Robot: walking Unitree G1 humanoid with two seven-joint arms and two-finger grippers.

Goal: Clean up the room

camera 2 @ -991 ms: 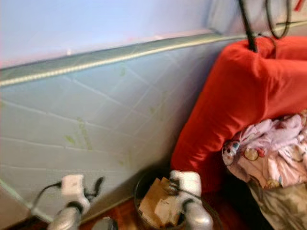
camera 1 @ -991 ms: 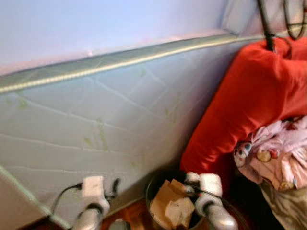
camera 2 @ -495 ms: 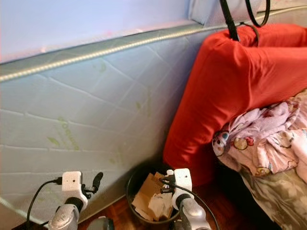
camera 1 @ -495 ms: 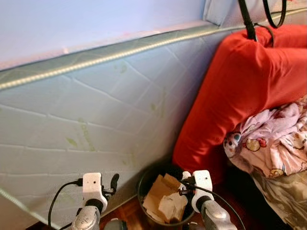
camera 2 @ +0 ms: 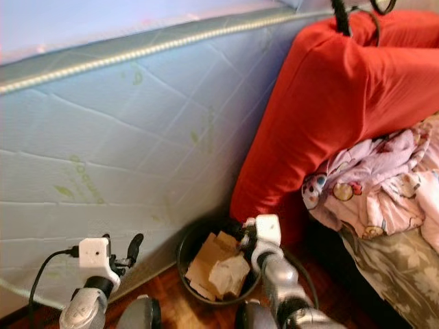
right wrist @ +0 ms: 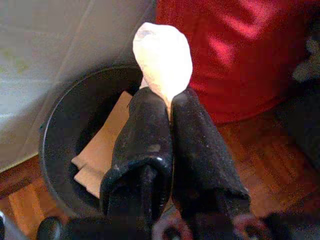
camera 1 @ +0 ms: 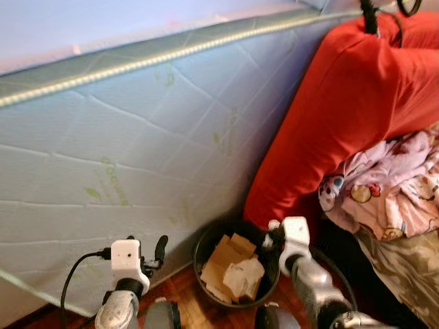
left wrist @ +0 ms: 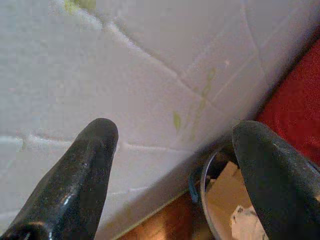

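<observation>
A black round waste bin [camera 1: 203,248] stands on the wooden floor against an upright pale mattress. Brown cardboard pieces [camera 1: 223,264] and crumpled paper lie inside it. My right gripper [camera 1: 274,237] hovers at the bin's right rim, beside a red cushion. In the right wrist view this gripper [right wrist: 169,97] is shut on a white paper wad [right wrist: 163,56], with the bin [right wrist: 56,125] below it. My left gripper [camera 1: 159,248] hangs to the left of the bin near the mattress. Its fingers [left wrist: 85,165] stand wide apart with nothing between them.
The light blue mattress [camera 1: 137,137] leans on the wall across the left. A big red cushion [camera 1: 343,103] stands right of the bin, with a pink patterned blanket [camera 1: 391,185] and a floral cloth [camera 1: 405,267] beside it. Wooden floor [camera 1: 192,305] lies in front.
The camera has tilted and steadied, so the whole picture has shifted. My right gripper stays by the bin's right rim, still holding the wad. The left arm keeps its place.
</observation>
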